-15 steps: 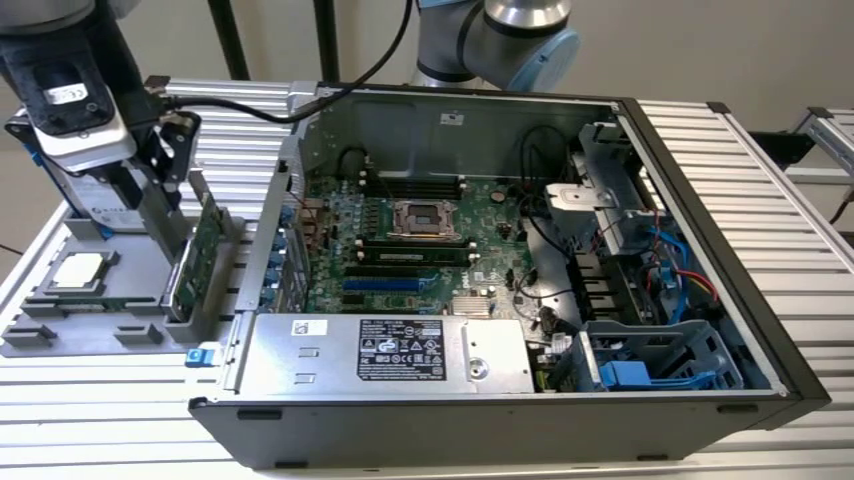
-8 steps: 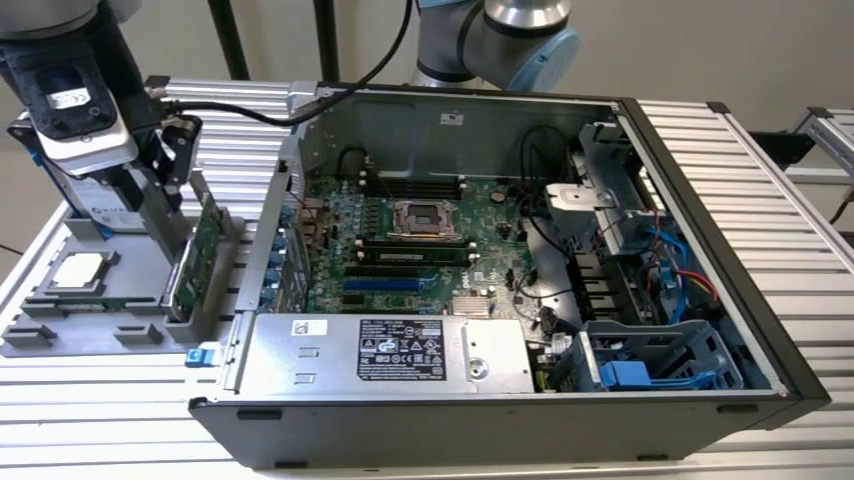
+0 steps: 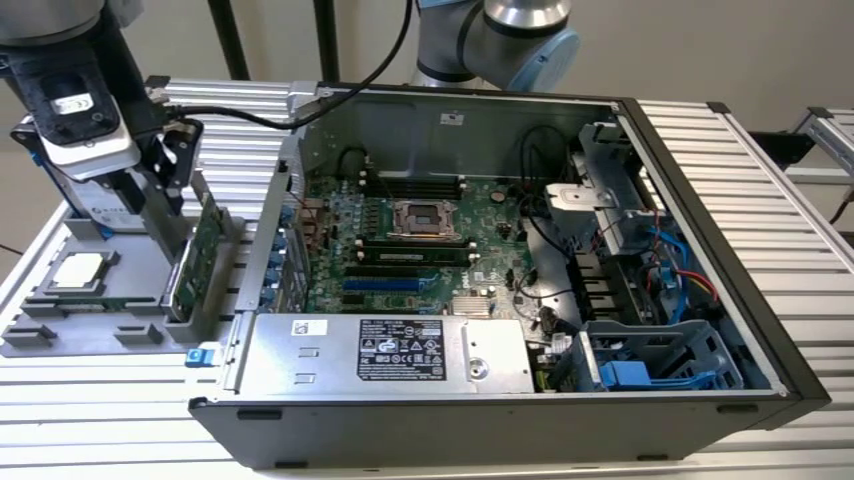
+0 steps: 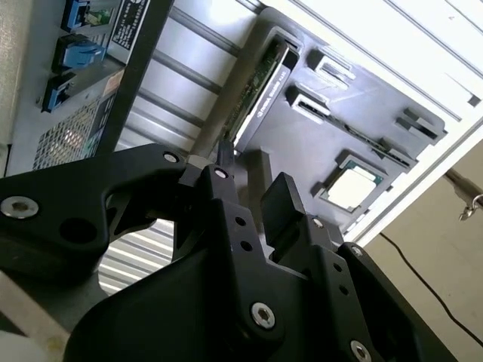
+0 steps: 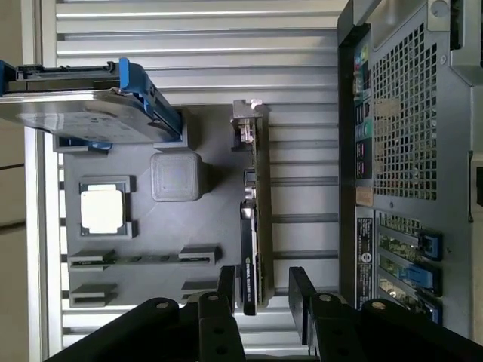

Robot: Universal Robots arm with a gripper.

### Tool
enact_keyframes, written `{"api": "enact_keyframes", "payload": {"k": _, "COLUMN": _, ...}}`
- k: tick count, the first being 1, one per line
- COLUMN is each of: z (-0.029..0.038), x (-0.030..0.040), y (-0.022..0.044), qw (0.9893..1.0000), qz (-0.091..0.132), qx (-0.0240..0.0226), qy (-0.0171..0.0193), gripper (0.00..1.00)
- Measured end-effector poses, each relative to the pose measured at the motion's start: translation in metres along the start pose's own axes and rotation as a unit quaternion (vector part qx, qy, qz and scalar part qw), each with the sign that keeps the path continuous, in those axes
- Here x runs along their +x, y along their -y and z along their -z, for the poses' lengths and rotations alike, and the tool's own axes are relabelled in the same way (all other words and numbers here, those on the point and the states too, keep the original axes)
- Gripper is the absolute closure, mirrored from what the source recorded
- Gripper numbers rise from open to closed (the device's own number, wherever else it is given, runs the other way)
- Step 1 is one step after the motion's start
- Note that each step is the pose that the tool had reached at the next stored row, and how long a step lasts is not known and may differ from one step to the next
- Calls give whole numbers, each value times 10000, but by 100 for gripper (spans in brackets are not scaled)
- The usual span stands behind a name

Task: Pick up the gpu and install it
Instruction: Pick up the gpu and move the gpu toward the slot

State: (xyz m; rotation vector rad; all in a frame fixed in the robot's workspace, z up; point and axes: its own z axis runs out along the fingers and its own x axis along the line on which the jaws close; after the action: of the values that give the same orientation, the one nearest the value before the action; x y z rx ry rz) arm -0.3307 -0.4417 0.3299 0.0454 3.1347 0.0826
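The gpu [image 3: 191, 262] stands on its edge in a slot of the grey holder tray [image 3: 54, 340], at the exterior view's left, beside the open computer case [image 3: 667, 130]. It is a thin green card with a black cooler [image 5: 249, 264] and a silver bracket [image 5: 245, 124] at one end. My gripper [image 3: 163, 205] hangs over the card, open. In the first wrist view the two black fingers [image 5: 226, 290] stand on either side of the card's end [image 4: 260, 90], with a gap on each side. I hold nothing.
The tray also carries a silver hard drive with blue rails [image 5: 90, 113] and a square silver CPU chip [image 5: 102, 209]. Inside the case lie the motherboard [image 3: 427, 250] and a power supply [image 3: 387, 350]. The case wall [image 5: 362, 188] runs close beside the gpu.
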Motion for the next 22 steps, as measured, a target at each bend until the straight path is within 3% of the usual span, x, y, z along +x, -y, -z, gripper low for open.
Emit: {"api": "enact_keyframes", "payload": {"k": 22, "z": -101, "x": 1, "y": 5, "qw": 10000, "qz": -1, "qx": 0, "qy": 0, "gripper": 0}}
